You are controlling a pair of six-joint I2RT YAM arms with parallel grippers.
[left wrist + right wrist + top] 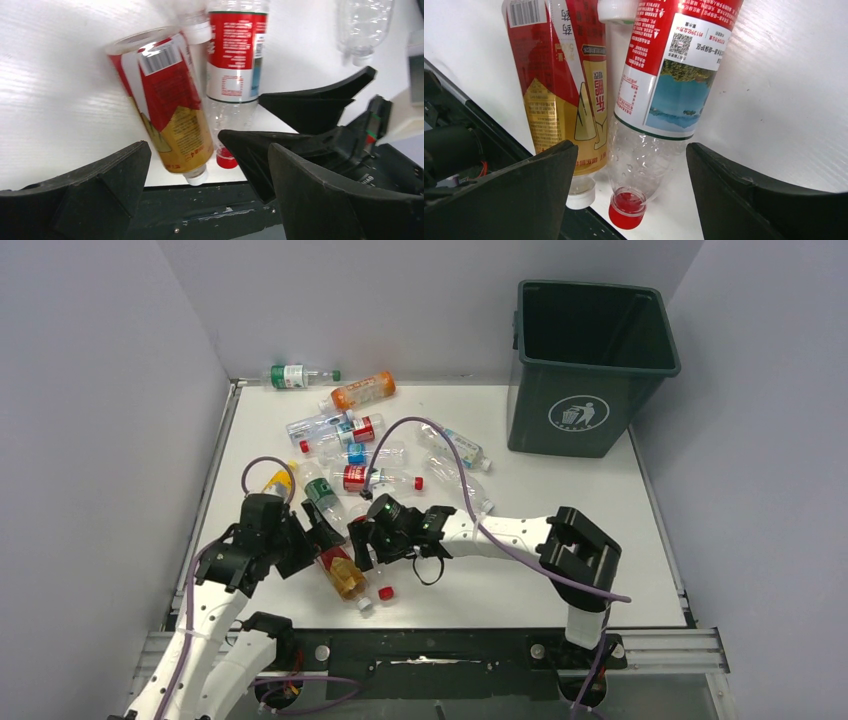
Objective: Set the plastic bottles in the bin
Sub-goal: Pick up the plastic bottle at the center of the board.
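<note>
An amber bottle [341, 575] with a red and gold label and a white cap lies near the table's front edge. Beside it lies a clear plastic bottle [664, 95] with a red label and a red cap [385, 592]. My right gripper [631, 182] is open, one finger on each side of the clear bottle's neck, with gaps on both sides. The left gripper [210, 195] is open too, just short of the amber bottle's [170, 115] cap end. Both grippers [318, 538] [360, 540] meet over these two bottles. The dark green bin [590, 370] stands at the back right.
Several more bottles lie in a heap [345, 450] at the back left, among them an orange one [365, 392], a green-labelled one [295, 376] against the wall and a yellow one [278, 482]. The right gripper's fingers [310, 105] crowd the left wrist view. A dark rail [200, 210] borders the table's front edge.
</note>
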